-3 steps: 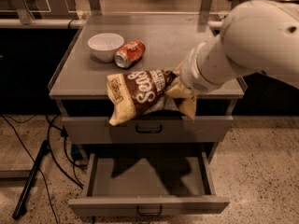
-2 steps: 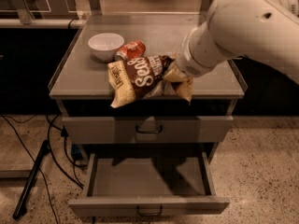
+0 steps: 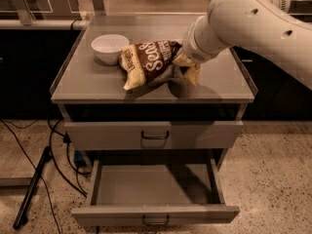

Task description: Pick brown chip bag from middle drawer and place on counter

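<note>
The brown chip bag (image 3: 148,62) hangs tilted just above the counter (image 3: 92,84), its shadow on the top beneath it. My gripper (image 3: 179,57) is at the bag's right end, mostly hidden by my white wrist, and is shut on the bag. The middle drawer (image 3: 156,189) is pulled open below, and its grey floor is bare.
A white bowl (image 3: 109,47) stands on the counter just left of the bag. The soda can is hidden behind the bag. The upper drawer (image 3: 156,134) is shut. Cables and a black pole (image 3: 31,189) lie on the floor at the left.
My arm has carried the bag up and back from the counter's front edge, over the counter top. The bag now covers the soda can.
</note>
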`<move>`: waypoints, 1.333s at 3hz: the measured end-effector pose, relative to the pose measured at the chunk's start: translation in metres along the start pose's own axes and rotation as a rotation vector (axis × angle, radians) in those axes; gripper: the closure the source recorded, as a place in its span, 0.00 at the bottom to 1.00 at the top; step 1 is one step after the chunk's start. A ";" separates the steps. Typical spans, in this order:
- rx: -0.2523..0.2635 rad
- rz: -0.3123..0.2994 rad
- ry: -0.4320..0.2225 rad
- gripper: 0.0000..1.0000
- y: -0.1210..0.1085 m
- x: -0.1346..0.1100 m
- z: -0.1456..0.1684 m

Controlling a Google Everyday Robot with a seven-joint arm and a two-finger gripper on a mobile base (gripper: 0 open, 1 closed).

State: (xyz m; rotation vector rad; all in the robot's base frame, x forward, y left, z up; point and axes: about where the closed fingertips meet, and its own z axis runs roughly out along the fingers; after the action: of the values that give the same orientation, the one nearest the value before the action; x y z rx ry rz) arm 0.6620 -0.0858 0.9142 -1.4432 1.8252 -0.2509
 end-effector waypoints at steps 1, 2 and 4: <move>0.005 0.062 0.001 1.00 -0.012 0.020 0.026; -0.001 0.118 0.000 1.00 -0.014 0.036 0.039; -0.005 0.163 -0.009 0.74 -0.015 0.045 0.042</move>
State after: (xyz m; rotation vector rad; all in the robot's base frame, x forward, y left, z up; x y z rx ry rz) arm 0.6993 -0.1183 0.8742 -1.2883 1.9246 -0.1582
